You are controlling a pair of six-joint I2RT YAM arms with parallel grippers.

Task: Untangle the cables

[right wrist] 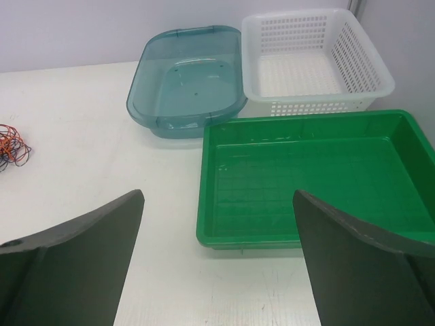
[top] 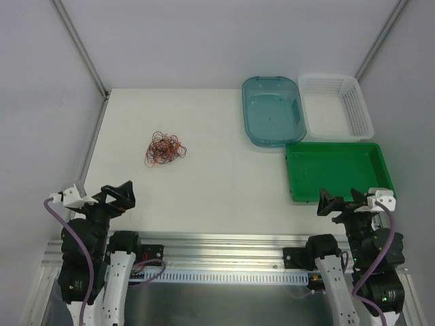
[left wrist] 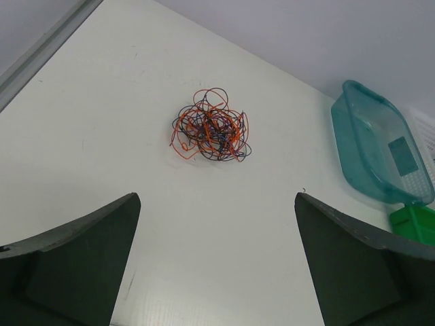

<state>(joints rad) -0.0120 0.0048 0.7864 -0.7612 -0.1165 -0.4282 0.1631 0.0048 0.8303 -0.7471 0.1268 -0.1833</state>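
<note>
The left gripper (top: 117, 195) has its jaws spread wide and grips nothing, poised over the near left part of the white table (top: 217, 183). In its wrist view the 2 dark fingers (left wrist: 81, 258) frame bare tabletop. The cables (left wrist: 212, 125) lie at 12 o'clock, well clear of both fingers. From the top view the cables (top: 165, 149) sit at about 1 o'clock from this gripper, 1 bunched tangle of orange-red, black and dark purple loops resting on the table.

The right gripper (top: 338, 201) is likewise wide open and holds nothing. A green tray (top: 336, 170) lies just ahead of it at 12 o'clock. Beyond the tray, a teal tub (top: 272, 112) sits at 11 o'clock and a white slotted basket (top: 336, 105) at 12 o'clock, side by side. The cables are well apart from this gripper, at roughly 10 o'clock
</note>
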